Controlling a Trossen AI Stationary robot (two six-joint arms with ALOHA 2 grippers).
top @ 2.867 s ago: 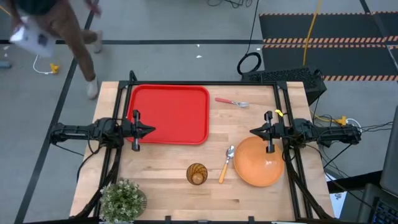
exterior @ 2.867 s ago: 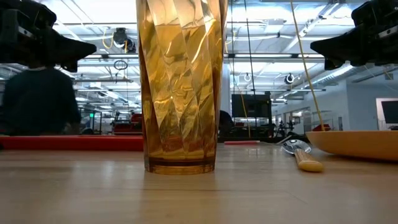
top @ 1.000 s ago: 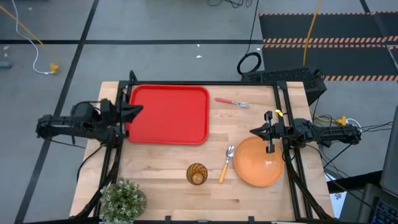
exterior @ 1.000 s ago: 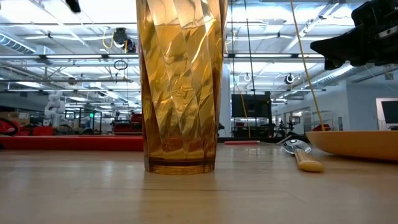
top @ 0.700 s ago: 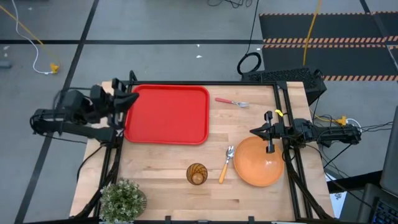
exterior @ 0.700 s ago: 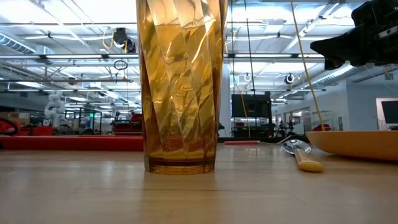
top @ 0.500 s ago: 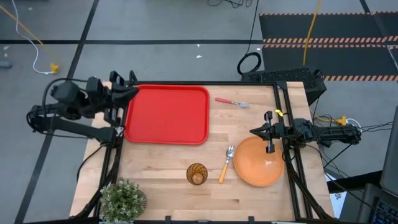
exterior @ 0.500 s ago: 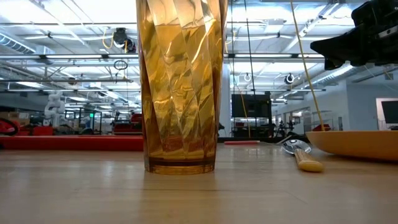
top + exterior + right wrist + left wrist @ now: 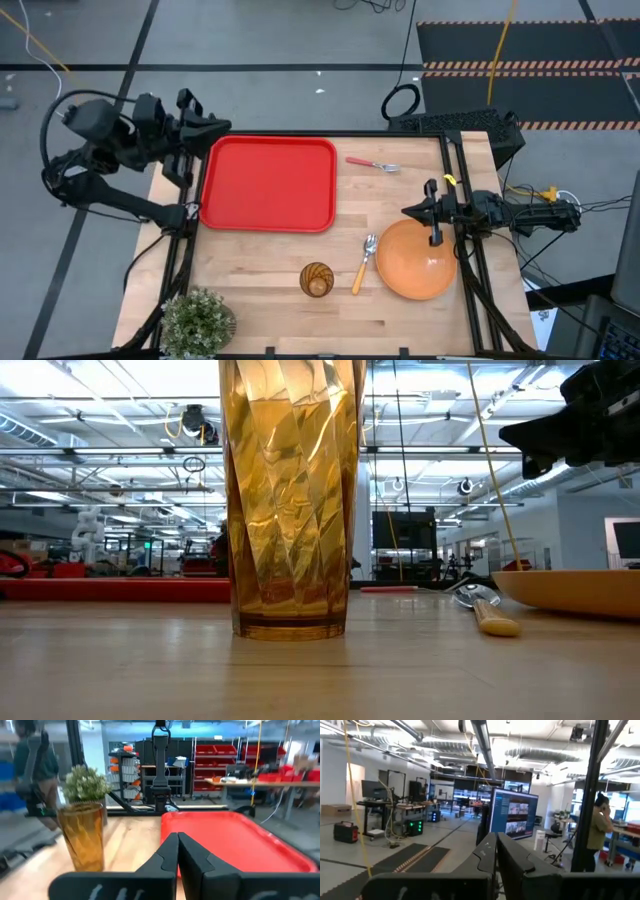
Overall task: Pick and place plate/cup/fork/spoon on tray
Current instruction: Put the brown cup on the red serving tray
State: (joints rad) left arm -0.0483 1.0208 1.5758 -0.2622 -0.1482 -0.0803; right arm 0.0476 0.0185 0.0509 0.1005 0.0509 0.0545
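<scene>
The red tray (image 9: 268,184) lies flat on the table's far left. The orange plate (image 9: 416,260) lies at the near right, the spoon (image 9: 361,264) beside it on the wood, the amber cup (image 9: 317,279) upright left of the spoon. The fork (image 9: 372,163) lies at the far middle. My left gripper (image 9: 222,125) is shut and empty, raised over the tray's far left corner. My right gripper (image 9: 408,211) is shut and empty, hovering above the plate's far edge. The cup fills the low view (image 9: 290,500).
A potted green plant (image 9: 197,320) stands at the table's near left corner. Black frame rails (image 9: 330,133) run along the far edge and both sides. A person (image 9: 599,837) stands in the room beyond the table.
My left gripper has risen and swung from beside the tray's left edge toward the table's far left corner, tipping upward as the arm folded back. My right arm and all the table things have kept still.
</scene>
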